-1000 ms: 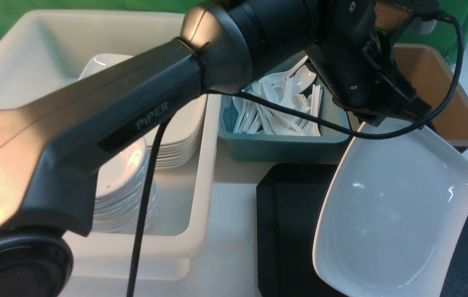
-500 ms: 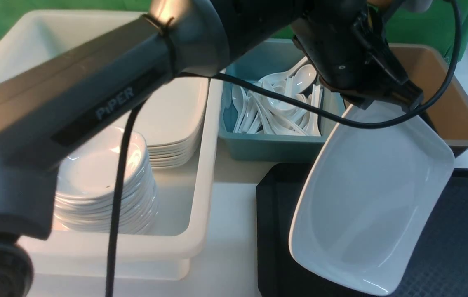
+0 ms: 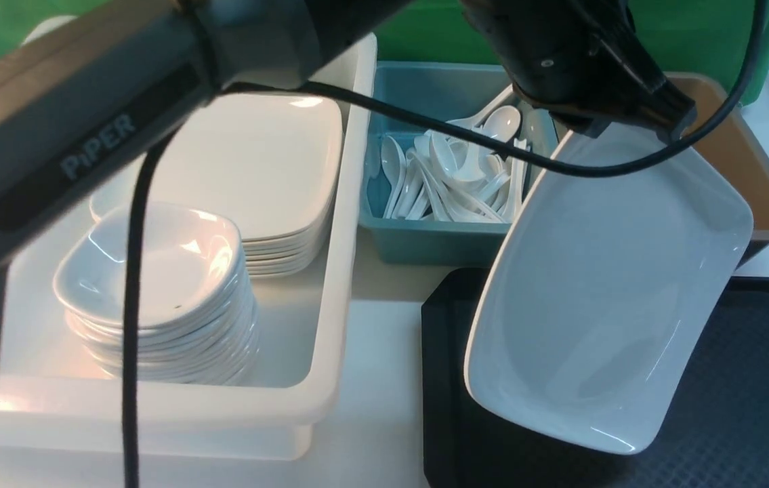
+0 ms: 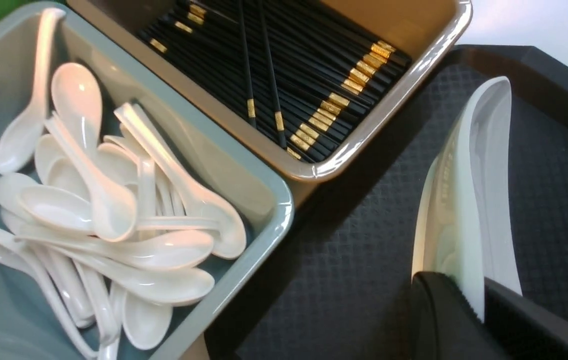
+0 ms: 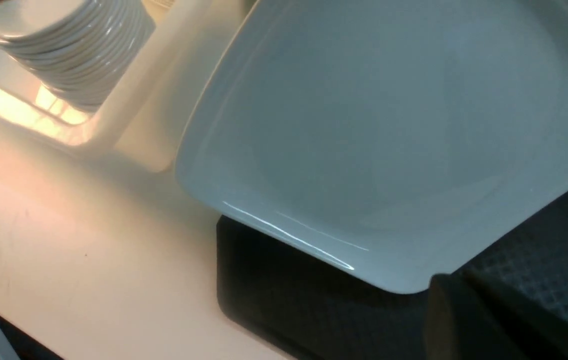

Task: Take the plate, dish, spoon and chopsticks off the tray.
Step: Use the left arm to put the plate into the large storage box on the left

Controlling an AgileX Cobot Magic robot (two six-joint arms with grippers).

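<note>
White and shiny, the plate [image 3: 608,291] fills the lower right of the front view. It hangs tilted over the black tray [image 3: 750,407], with its high end at the upper right. The left tool [image 3: 628,123] pinches that high rim. At the left, a white tub [image 3: 337,271] holds a stack of small dishes [image 3: 154,271] and a stack of big plates [image 3: 255,163]. At the top middle, a blue-green bin [image 3: 438,240] holds spoons [image 3: 452,176]. A brown tub [image 3: 757,183] peeks out behind the plate.

From the left wrist, the plate [image 4: 469,190] shows edge-on at the right. The left tool [image 4: 469,300] squeezes its rim at the bottom, one finger on each side. The bumpy tray [image 4: 354,250] lies under it. At the top, the brown tub [image 4: 414,100] is full of black sticks, and a pair of chopsticks [image 4: 258,75] lies slanted on top of them. The spoons [image 4: 113,210] are heaped in the bin [image 4: 273,210] at the left.

From the right wrist, the plate [image 5: 364,125] fills the upper right, over a corner of the tray [image 5: 289,285]. The right tool [image 5: 469,310] sits at the lower right, pressed together and holding nothing. The pale tabletop [image 5: 63,240] is at the lower left, with the small dishes [image 5: 73,55] at the upper left.
</note>
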